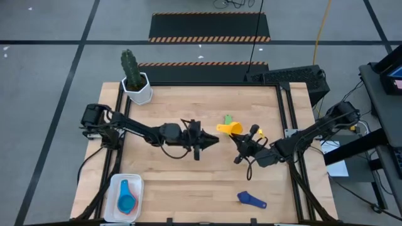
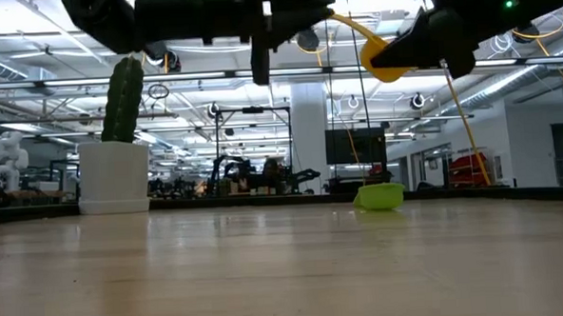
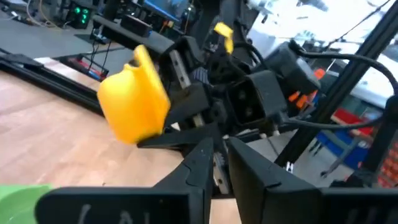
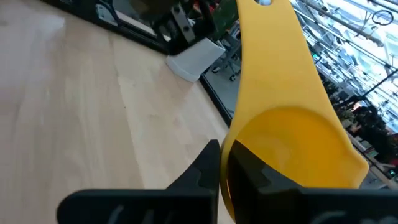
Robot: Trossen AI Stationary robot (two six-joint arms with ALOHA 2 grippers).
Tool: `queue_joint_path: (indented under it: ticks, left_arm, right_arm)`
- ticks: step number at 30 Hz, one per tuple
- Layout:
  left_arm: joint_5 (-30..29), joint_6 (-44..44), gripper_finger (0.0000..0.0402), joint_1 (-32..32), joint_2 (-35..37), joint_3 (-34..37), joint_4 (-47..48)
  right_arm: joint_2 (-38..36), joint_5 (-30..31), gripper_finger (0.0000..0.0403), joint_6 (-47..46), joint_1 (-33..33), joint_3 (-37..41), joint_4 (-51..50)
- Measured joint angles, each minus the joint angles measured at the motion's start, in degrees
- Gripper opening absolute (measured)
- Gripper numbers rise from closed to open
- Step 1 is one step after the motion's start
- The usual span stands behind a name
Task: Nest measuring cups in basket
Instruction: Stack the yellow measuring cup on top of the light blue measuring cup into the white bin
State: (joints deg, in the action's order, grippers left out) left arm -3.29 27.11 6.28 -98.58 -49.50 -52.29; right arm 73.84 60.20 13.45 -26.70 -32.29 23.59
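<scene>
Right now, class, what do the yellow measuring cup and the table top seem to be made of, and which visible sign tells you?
Yellow measuring cup: probably moulded plastic, with smooth, even colour, a soft sheen and a thin one-piece handle. Table top: looks like wood, pale jointed strips with visible grain and a matte finish.

yellow cup (image 1: 230, 129): held above the table, well away from the basket, handle outward | green cup (image 1: 228, 118): on the table just beyond the yellow one | dark blue cup (image 1: 251, 199): flat, level with the basket | basket (image 1: 115, 187): white, held nested light blue (image 1: 124, 190) and red cups
</scene>
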Motion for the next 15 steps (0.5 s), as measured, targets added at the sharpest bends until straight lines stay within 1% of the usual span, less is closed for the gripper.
queue_joint_path:
  ticks: [2,4,7,11,15]
  left_arm:
    - [0.2,1.2,0.0057,-0.3,-0.1,1.1,-1.5]
    - [0.3,2.3,0.0074,-0.4,0.1,1.1,-2.0]
    - [0.4,3.7,0.0114,-0.3,0.1,1.1,-1.8]
    - [0.5,5.6,0.0175,-0.3,0.1,1.1,-2.1]
    - [0.1,7.0,0.0220,-0.5,0.1,1.1,-2.1]
  right_arm:
    - [1.6,0.0,0.0004,-0.1,0.2,0.1,2.8]
    - [3.2,-0.1,0.0004,-0.2,0.5,0.0,5.8]
    - [5.5,-0.2,0.0004,0.6,0.6,0.0,8.7]
    - [7.1,-0.3,0.0004,0.7,0.8,0.0,9.4]
    - [7.8,-0.4,0.0004,0.9,0.8,0.0,10.5]
